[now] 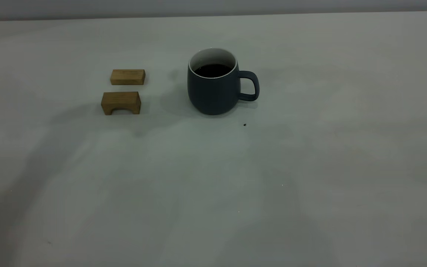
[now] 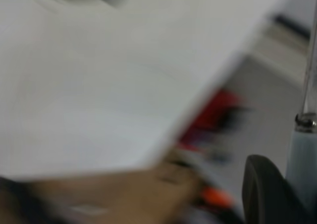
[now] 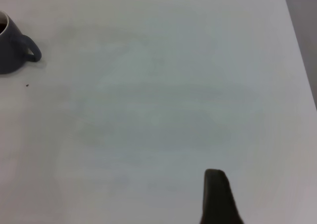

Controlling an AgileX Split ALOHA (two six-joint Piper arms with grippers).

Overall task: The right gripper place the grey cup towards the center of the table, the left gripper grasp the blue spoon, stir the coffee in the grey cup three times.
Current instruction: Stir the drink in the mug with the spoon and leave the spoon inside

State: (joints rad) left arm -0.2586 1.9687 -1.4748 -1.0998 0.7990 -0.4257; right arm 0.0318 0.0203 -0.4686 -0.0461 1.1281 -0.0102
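Note:
The grey cup (image 1: 213, 89) stands upright near the middle of the table (image 1: 310, 167), handle to the right, with dark coffee (image 1: 212, 70) inside. Neither arm shows in the exterior view. In the left wrist view the blue spoon (image 2: 303, 154) shows its pale blue handle and metal neck pressed against a black finger (image 2: 265, 194) of my left gripper (image 2: 285, 184), which is shut on it, off past the table's edge. My right gripper (image 3: 218, 199) hangs over bare table, far from the cup (image 3: 10, 48).
Two tan wooden blocks (image 1: 127, 77) (image 1: 121, 102) lie left of the cup. A tiny dark speck (image 1: 244, 125) marks the table just in front of the cup's handle. Beyond the table edge (image 2: 198, 110) blurred red and dark clutter (image 2: 213, 120) shows.

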